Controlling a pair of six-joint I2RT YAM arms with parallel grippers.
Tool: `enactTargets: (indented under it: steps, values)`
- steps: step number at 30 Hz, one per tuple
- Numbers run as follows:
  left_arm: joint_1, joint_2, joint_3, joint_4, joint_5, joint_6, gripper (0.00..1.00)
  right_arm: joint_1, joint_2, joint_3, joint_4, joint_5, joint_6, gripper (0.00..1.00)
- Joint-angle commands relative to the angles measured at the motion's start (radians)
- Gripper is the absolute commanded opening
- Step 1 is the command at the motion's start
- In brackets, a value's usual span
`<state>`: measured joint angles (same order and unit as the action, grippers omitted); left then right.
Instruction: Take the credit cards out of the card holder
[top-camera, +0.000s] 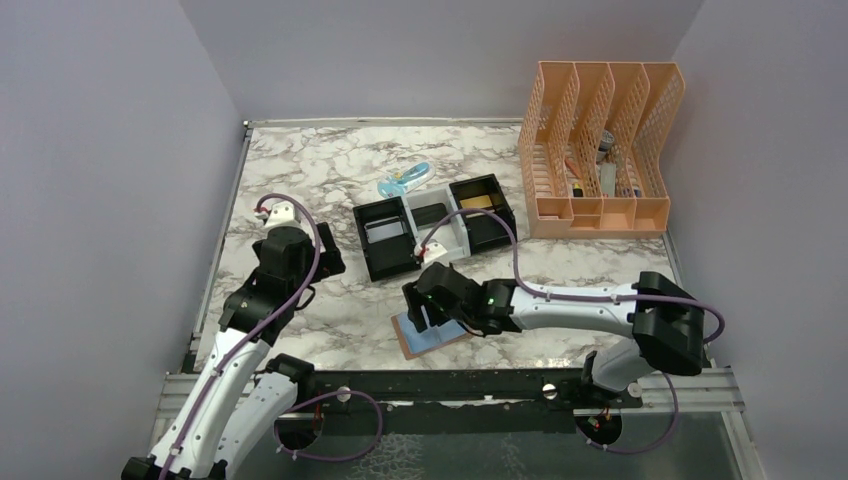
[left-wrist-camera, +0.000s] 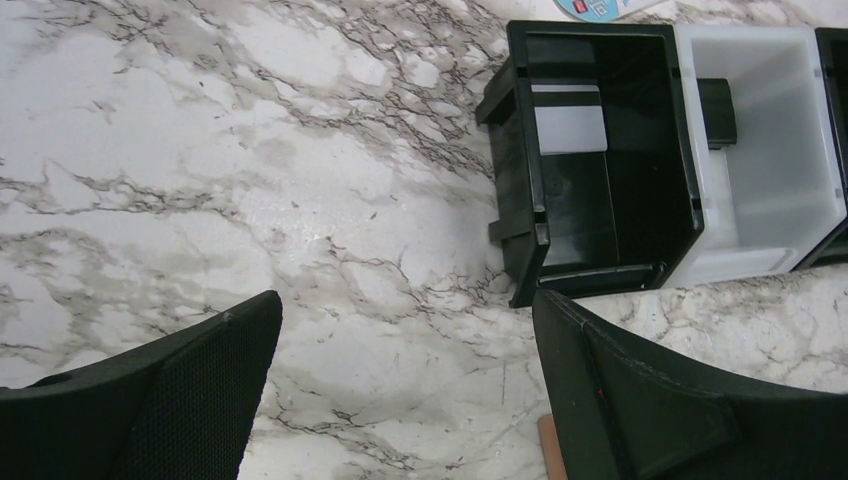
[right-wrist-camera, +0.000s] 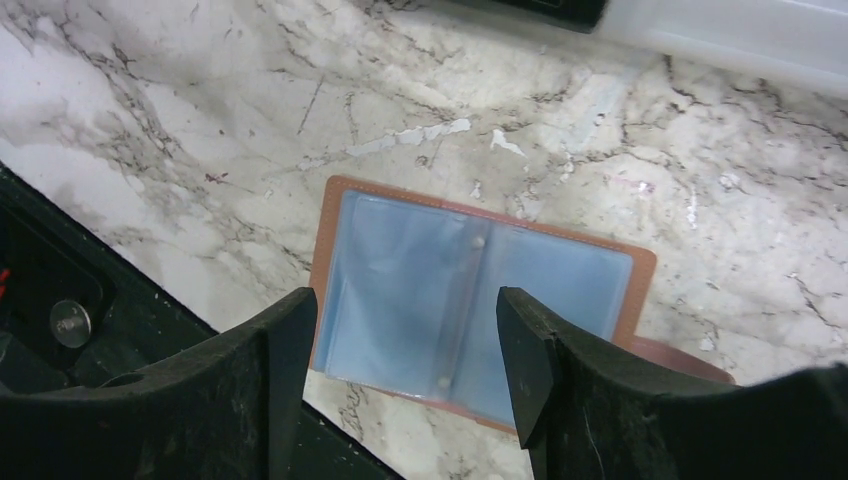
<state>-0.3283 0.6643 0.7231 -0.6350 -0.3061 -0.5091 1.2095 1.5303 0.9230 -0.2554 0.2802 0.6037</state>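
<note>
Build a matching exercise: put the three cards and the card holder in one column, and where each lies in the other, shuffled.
Things:
1. silvery card
2. gold card
3. dark card
4. card holder

Places:
A. white middle compartment
B. spread open on the table under the right tool
C. left black compartment
D. right black compartment

Pairs: 1-C, 2-D, 3-A, 4-B.

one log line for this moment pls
left gripper open | right gripper open above card holder | card holder lying open | cards in tray
</note>
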Motion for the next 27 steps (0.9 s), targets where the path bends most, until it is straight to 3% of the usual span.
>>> enactTargets:
  steps: [1,24,27]
  values:
    - [0.004,-0.002,-0.015,0.048,0.094,0.028,0.99,-0.039,-0.025,-0.042,-0.068,0.067,0.004,0.67]
    - [0.003,0.020,-0.024,0.059,0.122,0.031,0.99,-0.064,0.104,-0.067,-0.116,0.011,0.014,0.69]
    - [0.003,0.021,-0.023,0.059,0.122,0.031,0.99,-0.064,0.123,-0.065,-0.115,0.003,0.013,0.64]
